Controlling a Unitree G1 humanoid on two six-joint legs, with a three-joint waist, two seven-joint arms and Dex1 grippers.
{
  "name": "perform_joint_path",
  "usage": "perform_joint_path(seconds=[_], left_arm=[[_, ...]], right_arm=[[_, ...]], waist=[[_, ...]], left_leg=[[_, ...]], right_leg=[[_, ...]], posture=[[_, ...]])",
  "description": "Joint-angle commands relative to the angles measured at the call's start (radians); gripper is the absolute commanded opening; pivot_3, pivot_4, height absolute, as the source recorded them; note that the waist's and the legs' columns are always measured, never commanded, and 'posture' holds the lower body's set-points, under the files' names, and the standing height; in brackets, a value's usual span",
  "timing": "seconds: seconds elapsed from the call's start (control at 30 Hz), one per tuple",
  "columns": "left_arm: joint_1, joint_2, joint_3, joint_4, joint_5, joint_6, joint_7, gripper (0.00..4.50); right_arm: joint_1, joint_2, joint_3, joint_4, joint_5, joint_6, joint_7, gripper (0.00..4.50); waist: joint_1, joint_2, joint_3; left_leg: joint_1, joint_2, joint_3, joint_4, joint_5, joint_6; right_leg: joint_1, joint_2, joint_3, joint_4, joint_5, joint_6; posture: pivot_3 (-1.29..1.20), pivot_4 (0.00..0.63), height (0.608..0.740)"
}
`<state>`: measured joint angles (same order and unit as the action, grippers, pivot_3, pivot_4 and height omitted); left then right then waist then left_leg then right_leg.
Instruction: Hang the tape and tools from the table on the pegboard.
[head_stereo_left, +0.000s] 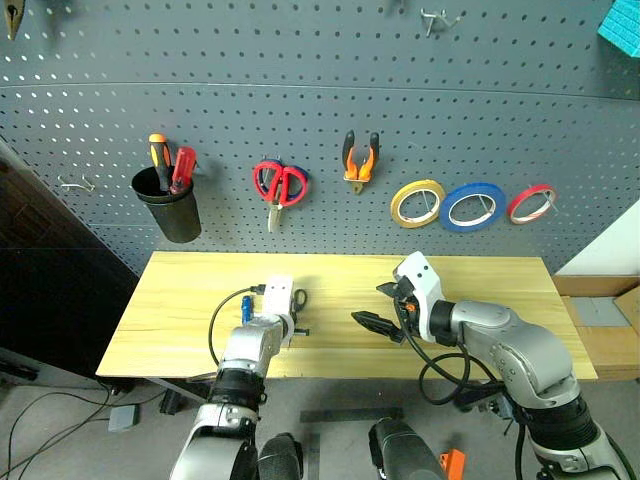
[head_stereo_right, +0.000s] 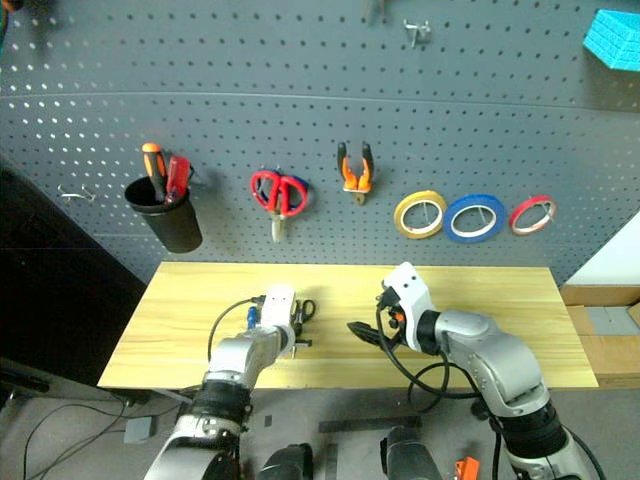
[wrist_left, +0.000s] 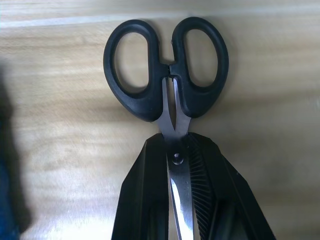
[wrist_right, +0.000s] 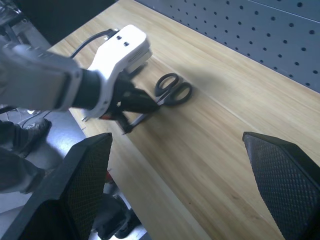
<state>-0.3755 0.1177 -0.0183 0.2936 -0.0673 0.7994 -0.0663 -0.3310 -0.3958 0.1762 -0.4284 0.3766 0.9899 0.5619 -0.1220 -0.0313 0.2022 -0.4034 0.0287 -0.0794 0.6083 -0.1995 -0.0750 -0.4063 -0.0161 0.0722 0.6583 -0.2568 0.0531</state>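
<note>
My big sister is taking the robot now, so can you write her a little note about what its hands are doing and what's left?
Left gripper: fingers shut on the black-handled scissors, gripping the blades near the pivot; the scissors are at table level.
Right gripper: fingers open, holding nothing, hovering over the table.
Done: the pliers and the blue tape hang on the pegboard, the tape between a yellow roll and a red roll.
Left: lift the scissors and hang them on a free hook. I can spot a blue-handled screwdriver on the table, just left of the left gripper.
</note>
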Motion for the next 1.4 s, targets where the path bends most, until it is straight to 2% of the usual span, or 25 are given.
perform_joint_path(seconds=[0.03,0.17,0.3,0.43,0.67,0.93,1.4], left_arm=[[0.094,0.070,-0.060,-0.243,0.033,-0.092,-0.067,0.31],[0.226,0.162,-0.054,-0.453,0.057,-0.210,-0.098,0.31],[0.344,0.309,-0.027,-0.623,0.155,-0.522,-0.116,0.31],[0.389,0.373,0.021,-0.719,0.208,-0.693,-0.099,0.31],[0.301,0.363,0.083,-0.728,0.211,-0.726,-0.099,0.31],[0.149,0.342,0.033,-0.592,0.197,-0.726,-0.166,0.31],[0.030,0.300,0.023,-0.418,0.198,-0.730,-0.183,0.31]], right_arm=[[-0.003,-0.024,-0.012,-0.061,-0.003,-0.047,-0.001,4.50],[0.012,-0.047,-0.003,-0.089,-0.025,-0.111,-0.005,4.50],[0.020,-0.019,-0.020,-0.116,-0.057,-0.230,-0.036,4.50],[0.003,0.017,-0.049,-0.117,-0.057,-0.286,-0.067,4.50],[-0.037,0.039,-0.065,-0.077,-0.072,-0.335,-0.097,4.50],[-0.083,0.064,-0.059,-0.044,-0.076,-0.353,-0.111,4.50],[-0.110,0.082,-0.048,-0.037,-0.074,-0.352,-0.109,4.50]], waist=[[-0.003,-0.001,0.001],[-0.007,-0.001,0.001],[-0.011,-0.001,0.002],[-0.008,-0.001,0.002],[0.009,-0.001,0.002],[0.009,-0.001,0.002],[0.008,-0.001,0.002]], left_leg=[[-0.001,0.000,0.000,0.000,0.000,0.000],[-0.003,0.001,0.000,0.000,0.000,0.000],[-0.003,0.001,0.000,0.000,0.000,0.000],[-0.003,0.001,0.001,0.000,0.000,0.000],[-0.004,0.000,0.001,0.000,0.000,0.000],[-0.004,0.000,0.001,0.000,0.000,0.000],[-0.004,0.000,0.001,0.000,0.000,0.000]], right_leg=[[-0.001,0.000,0.000,0.000,0.000,0.000],[-0.003,0.000,0.000,0.000,0.000,0.000],[-0.003,0.000,0.000,-0.001,0.000,-0.001],[-0.003,-0.001,0.000,-0.001,-0.002,-0.003],[-0.003,-0.002,0.000,-0.002,-0.001,-0.002],[-0.003,-0.001,0.000,-0.002,0.000,-0.001],[-0.003,-0.001,0.000,-0.001,0.000,0.000]], posture=[[-0.17,0.173,0.740],[-0.16,0.178,0.740],[-0.16,0.180,0.740],[-0.15,0.178,0.740],[-0.14,0.175,0.740],[-0.14,0.178,0.740],[-0.15,0.183,0.740]])
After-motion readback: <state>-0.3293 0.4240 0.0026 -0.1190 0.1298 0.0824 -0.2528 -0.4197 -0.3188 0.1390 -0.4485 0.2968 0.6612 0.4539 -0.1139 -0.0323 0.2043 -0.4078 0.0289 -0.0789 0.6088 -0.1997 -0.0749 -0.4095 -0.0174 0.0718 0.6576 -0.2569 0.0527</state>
